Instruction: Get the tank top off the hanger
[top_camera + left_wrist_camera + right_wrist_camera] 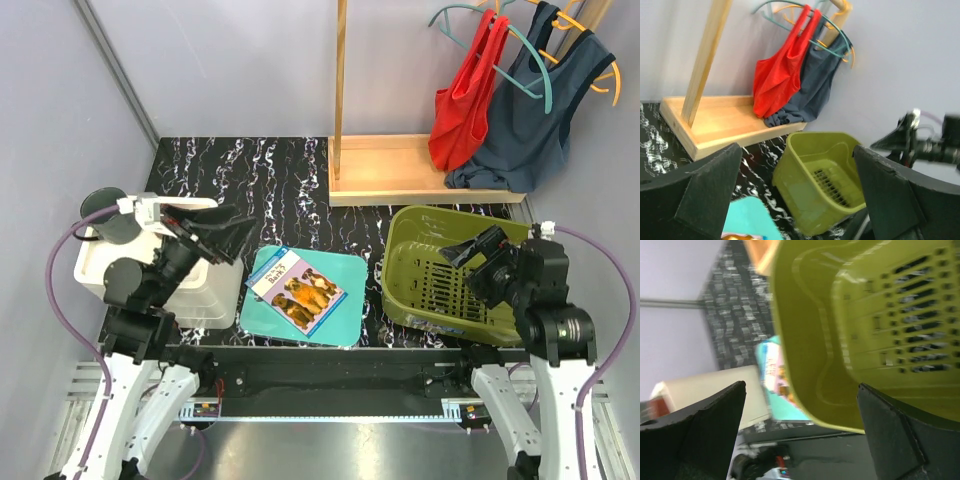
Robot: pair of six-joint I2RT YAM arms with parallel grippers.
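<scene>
1. Both grippers are well apart from the work. The left gripper (222, 231) hangs over the white box (190, 290) with its fingers spread wide and nothing between them. The right gripper (462, 250) is likewise spread and empty above the basket (430, 295). A reach to the back right corner could knock an arm into the basket rim or the rack post (341, 90).
2. Two garments hang at the rack's top right, a red top (466, 95) touching a navy top (530, 115). A pinch there could catch the wrong one, or both.
3. The straps loop over a hanger (536, 64). A straight downward tug could snag them, drag the hanger off, or tip the rack.
4. If one arm pulls and nothing steadies the hanger, it will likely just swing along.
</scene>
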